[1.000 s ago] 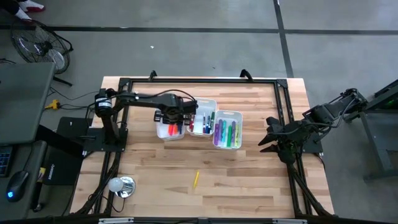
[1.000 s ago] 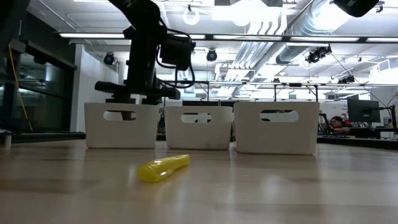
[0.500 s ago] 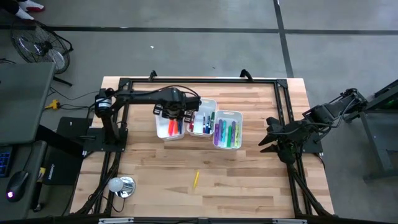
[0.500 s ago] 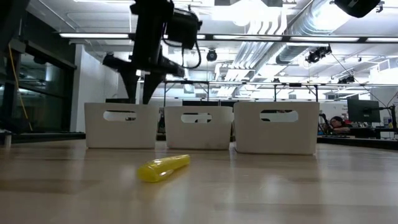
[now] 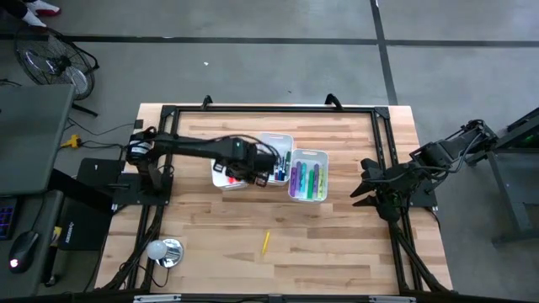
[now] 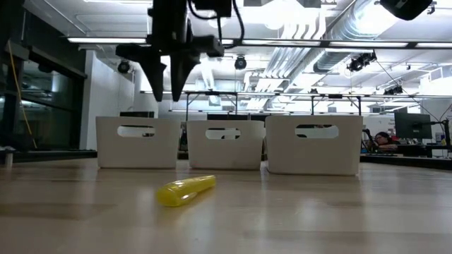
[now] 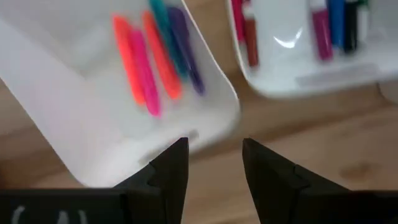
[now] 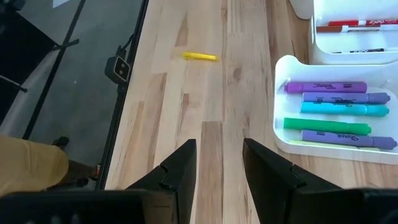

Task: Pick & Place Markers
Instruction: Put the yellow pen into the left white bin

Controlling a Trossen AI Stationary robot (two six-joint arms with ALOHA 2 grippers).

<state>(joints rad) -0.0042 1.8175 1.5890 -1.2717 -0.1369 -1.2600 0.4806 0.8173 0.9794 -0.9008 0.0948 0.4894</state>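
Above the bins (image 5: 232, 178), the left gripper (image 6: 168, 70) is hanging apart and empty, likely heading next for the yellow marker (image 6: 185, 190) below.

Both arms are dark, jointed and slim, each apparently ending in two tapered black fingers (image 7: 169, 171).

Markers (image 5: 307, 180) in bins (image 5: 322, 155); one marker (image 5: 265, 242) on table (image 5: 337, 244).

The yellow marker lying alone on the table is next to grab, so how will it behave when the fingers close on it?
The yellow marker looks rounded and lies flat on bare wood, so a nudge may roll it. It looks stiff and slim, probably light. Its smooth shell may slip in a loose pinch.
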